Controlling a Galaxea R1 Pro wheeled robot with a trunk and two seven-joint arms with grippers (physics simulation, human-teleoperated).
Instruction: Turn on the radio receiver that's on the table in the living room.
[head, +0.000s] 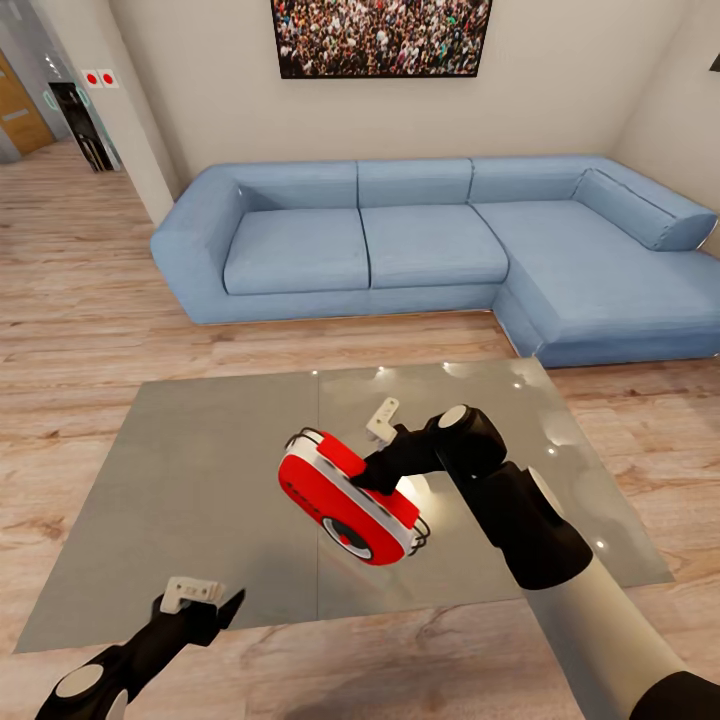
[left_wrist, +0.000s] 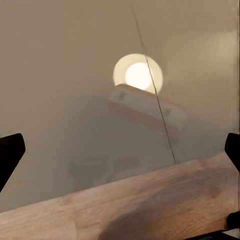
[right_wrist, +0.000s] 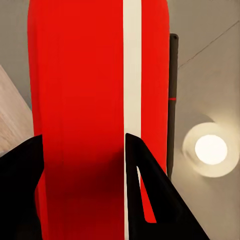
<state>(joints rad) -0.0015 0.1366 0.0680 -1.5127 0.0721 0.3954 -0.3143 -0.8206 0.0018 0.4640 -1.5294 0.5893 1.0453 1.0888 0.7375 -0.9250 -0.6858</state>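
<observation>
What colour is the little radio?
Glossy red with a white band; the radio shows best in the head view.

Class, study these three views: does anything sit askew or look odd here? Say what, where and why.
The radio receiver is tilted over the grey table, dial facing up and toward the camera, not standing upright. The right gripper clamps its body, with dark fingers on either side in the wrist view. The sofa looks orderly.

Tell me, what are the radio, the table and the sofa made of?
Radio: looks like shiny red plastic with white trim; light glints off it. Table: probably glass or polished grey panels, since the lamp reflects in it. Sofa: soft-looking blue fabric, matte, with no shine.
</observation>
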